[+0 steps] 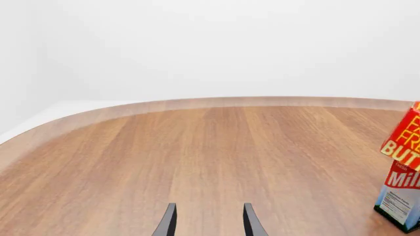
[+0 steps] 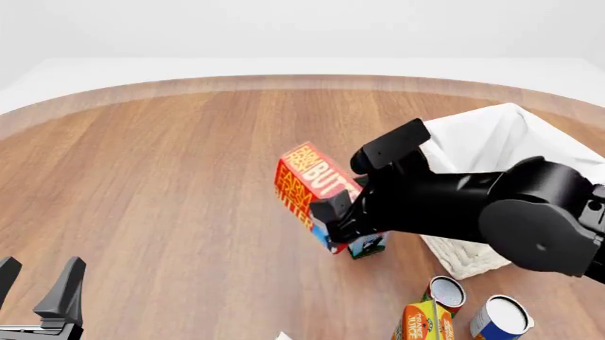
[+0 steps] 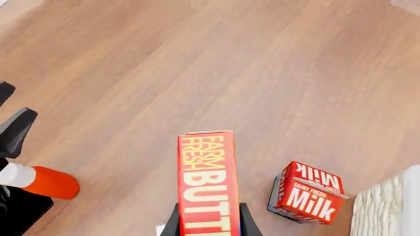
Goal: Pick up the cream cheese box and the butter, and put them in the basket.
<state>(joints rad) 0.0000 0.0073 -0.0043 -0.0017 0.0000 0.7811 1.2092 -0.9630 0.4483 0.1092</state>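
Right gripper [image 3: 208,223] was clamped on the butter [image 2: 310,185], fingers on either long face of the carton near one end; the carton stood tilted and appeared lifted off the table [image 2: 170,177]. The milk carton [image 2: 358,243] sat beside it, to its right, partly hidden by the right arm. The basket [image 2: 492,142] lay at about 3 o'clock from the butter, near but apart.

Left gripper [image 2: 38,294] hung parted and empty at the 7 o'clock corner of the front view, well apart from everything.

No cream cheese box could be identified in any view.

Risks, as judged:
- Grip sat near one end of a long carton; it could pivot or slip during the swing toward the basket.
- The carton's low end might clip the milk carton and topple it.
- A low carry could catch the basket rim or its cloth liner.
- The orange bottle [image 3: 41,181] lay near the left gripper; collision was possible if that arm moved.
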